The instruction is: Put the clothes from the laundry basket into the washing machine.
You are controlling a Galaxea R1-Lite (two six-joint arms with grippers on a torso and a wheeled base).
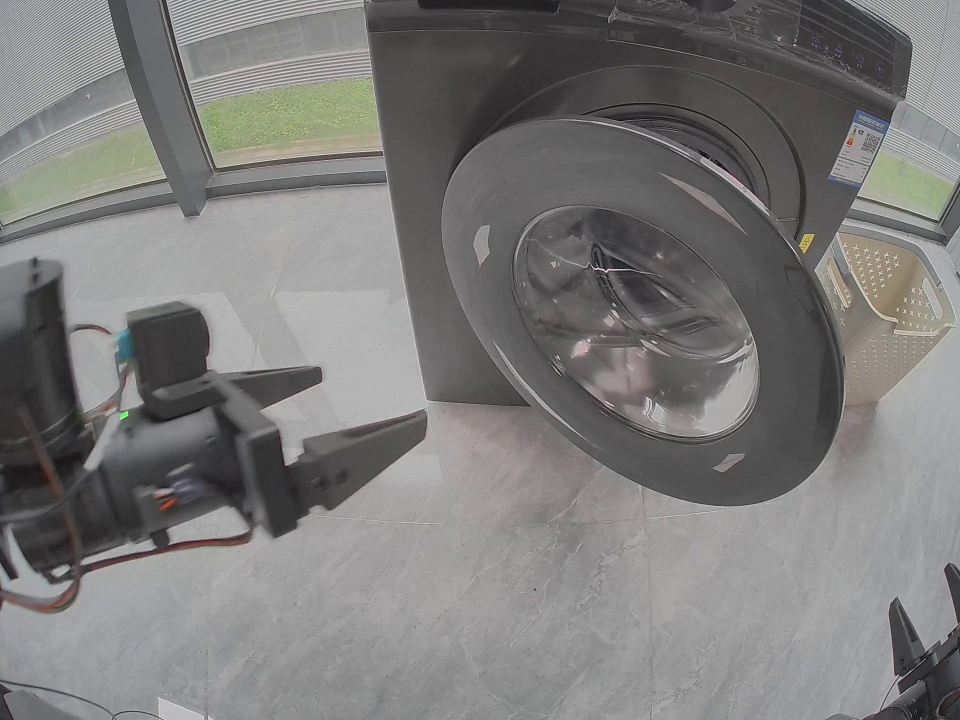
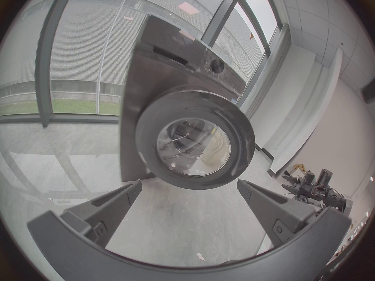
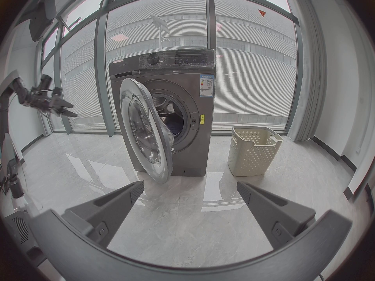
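Left gripper (image 1: 372, 395) hangs empty, jaws apart, left of the open door (image 1: 500, 252) of the washer (image 1: 430, 152); right gripper (image 3: 188, 185) is low, also spread and empty. Basket (image 1: 890, 322) stands just beside the washer, partly hidden behind the door, but no clothes show inside. Probably an arm reaching there could hit this door.

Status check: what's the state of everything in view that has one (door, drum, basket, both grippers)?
washing machine door: open, swung wide.
drum: dark clothing inside.
laundry basket: upright on the floor; looks empty as far as its inside shows.
left gripper: open, empty.
right gripper: open, empty.
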